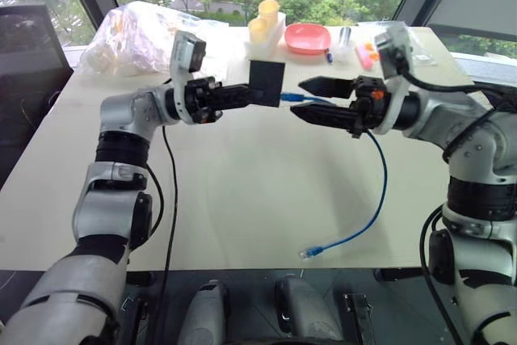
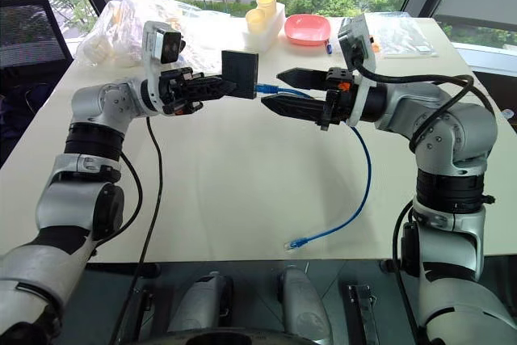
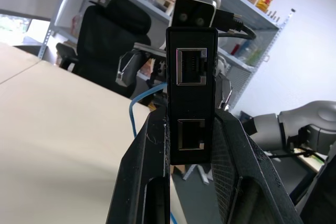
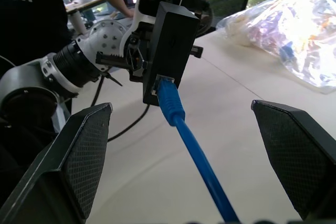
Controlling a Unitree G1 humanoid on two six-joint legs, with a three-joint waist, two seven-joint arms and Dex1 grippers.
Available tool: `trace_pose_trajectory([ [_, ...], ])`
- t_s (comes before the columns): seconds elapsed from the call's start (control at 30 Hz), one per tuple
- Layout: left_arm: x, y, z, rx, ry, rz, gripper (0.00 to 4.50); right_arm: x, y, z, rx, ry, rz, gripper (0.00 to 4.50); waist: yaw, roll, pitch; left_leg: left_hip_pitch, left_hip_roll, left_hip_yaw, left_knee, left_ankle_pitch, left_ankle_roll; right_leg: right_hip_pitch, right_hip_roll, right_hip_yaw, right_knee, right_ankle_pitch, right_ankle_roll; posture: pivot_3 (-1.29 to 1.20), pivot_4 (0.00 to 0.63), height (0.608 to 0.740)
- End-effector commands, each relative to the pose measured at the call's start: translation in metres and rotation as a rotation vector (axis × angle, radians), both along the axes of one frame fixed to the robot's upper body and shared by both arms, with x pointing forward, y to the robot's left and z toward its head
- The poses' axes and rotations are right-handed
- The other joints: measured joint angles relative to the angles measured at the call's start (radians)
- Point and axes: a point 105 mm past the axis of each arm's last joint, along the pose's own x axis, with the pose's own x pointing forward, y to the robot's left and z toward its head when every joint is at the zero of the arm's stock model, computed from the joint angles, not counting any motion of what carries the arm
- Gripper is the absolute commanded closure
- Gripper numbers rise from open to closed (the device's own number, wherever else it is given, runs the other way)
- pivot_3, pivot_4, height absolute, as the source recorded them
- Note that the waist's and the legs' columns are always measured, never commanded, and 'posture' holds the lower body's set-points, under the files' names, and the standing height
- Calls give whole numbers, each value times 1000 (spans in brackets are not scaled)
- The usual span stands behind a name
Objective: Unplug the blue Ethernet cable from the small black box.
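Two sets of fingers face each other above the worktop [image 1: 242, 199]: my left fingers [image 1: 242, 96] clench the small black box [image 1: 266, 82]; the blue Ethernet cable [image 4: 181, 124] runs from the box's port straight between my right fingers [image 1: 303, 96], spread wide, nearest the plug.

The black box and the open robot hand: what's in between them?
The blue Ethernet cable, still plugged into the small black box, runs between the right end effector's fingers, in the right wrist view.

The small black box [image 4: 169, 45] looks like dull plastic. The blue Ethernet cable [image 4: 195, 156] is smooth, maybe rubbery. The table [image 1: 242, 199] is smooth and matt.
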Motion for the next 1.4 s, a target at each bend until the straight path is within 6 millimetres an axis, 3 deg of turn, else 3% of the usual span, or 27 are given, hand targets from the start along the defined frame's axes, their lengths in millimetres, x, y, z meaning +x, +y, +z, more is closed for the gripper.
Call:
trace_pose_trajectory([
  [0.03,-6,0,7,0,-50,-22,4045,-4,3,11,35,-22,27,66,0,0,0,0,0,0,0,0,0,0,0,0,0,0,0,0,150,735],
  [0.53,-7,0,9,1,-62,-22,4045,1,13,8,63,2,15,66,0,0,0,0,0,0,0,0,0,0,0,0,0,0,0,0,150,735],
  [0.63,-7,0,7,5,-63,-23,4045,2,13,8,68,2,10,1291,0,0,0,0,0,0,1,0,0,0,0,0,0,0,0,0,150,735],
  [0.77,-7,0,6,5,-61,-22,4045,2,14,8,76,8,10,3319,-1,0,0,0,0,0,0,0,0,0,0,0,0,0,0,0,150,735],
  [0.87,-8,0,7,5,-61,-24,4045,1,14,7,75,10,10,4462,0,0,0,0,0,0,1,0,0,0,0,0,0,0,0,0,150,735],
  [1.4,-11,-4,3,37,-106,-17,4045,-3,19,-2,36,11,29,4462,0,0,0,-1,0,0,3,-1,1,0,0,0,0,0,0,0,150,735],
])
